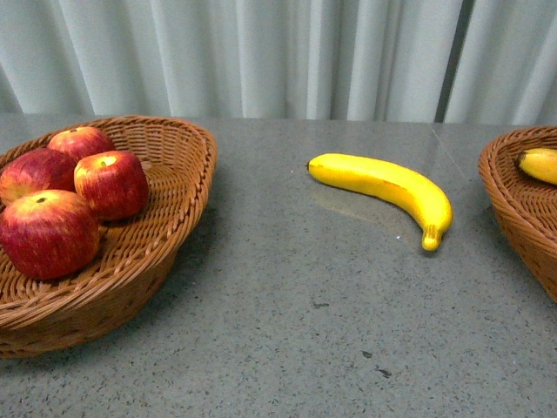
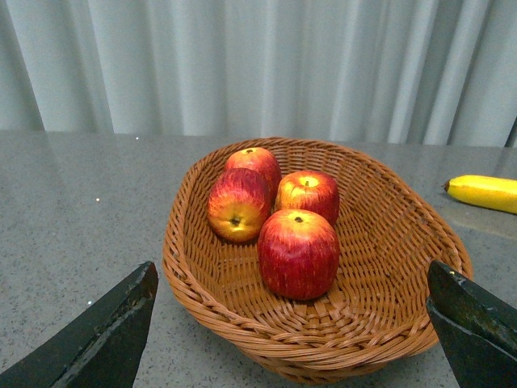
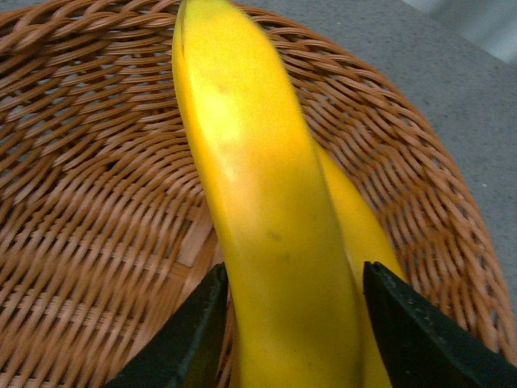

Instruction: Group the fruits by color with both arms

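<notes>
Banana (image 3: 242,162), smooth, stiff, probably slippery, best gripped mid-body; right hand (image 3: 295,271) clasps it; left hand (image 2: 291,271) spread wide, empty.

From the body we look low across the tabletop (image 1: 287,331) toward the curtains (image 1: 261,52). Our left wrist view faces the apple basket (image 2: 388,242) from nearby, shared with the front; our right looks closely down a banana (image 3: 266,202).

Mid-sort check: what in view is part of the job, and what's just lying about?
Job: four apples in the left basket; loose banana on the table; right basket; held banana between the right arm's jaws, over it; second banana beneath.
Just there: table; curtain.
</notes>
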Controlling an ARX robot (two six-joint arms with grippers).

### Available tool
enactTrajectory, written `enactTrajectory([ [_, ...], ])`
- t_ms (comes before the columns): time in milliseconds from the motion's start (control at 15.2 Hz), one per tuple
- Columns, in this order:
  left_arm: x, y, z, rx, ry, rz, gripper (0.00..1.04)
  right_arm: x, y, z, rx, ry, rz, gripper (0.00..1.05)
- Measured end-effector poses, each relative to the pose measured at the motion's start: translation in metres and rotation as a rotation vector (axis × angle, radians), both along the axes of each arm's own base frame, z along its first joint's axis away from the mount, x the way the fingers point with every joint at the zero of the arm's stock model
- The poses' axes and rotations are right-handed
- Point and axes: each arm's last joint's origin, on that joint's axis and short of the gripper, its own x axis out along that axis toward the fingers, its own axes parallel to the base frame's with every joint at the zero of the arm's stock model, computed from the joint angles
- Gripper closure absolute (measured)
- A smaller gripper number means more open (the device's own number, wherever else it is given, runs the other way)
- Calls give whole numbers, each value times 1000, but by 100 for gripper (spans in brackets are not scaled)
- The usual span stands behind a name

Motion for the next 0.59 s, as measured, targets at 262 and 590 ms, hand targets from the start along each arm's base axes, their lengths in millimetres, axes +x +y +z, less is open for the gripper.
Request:
enactTrajectory([
  [262, 0, 0, 0, 0, 0, 0, 7, 12, 29, 37, 36, -109, 98, 5],
  [590, 0, 0, 0, 0, 0, 0, 7, 96, 185, -12, 226, 66, 428, 7],
])
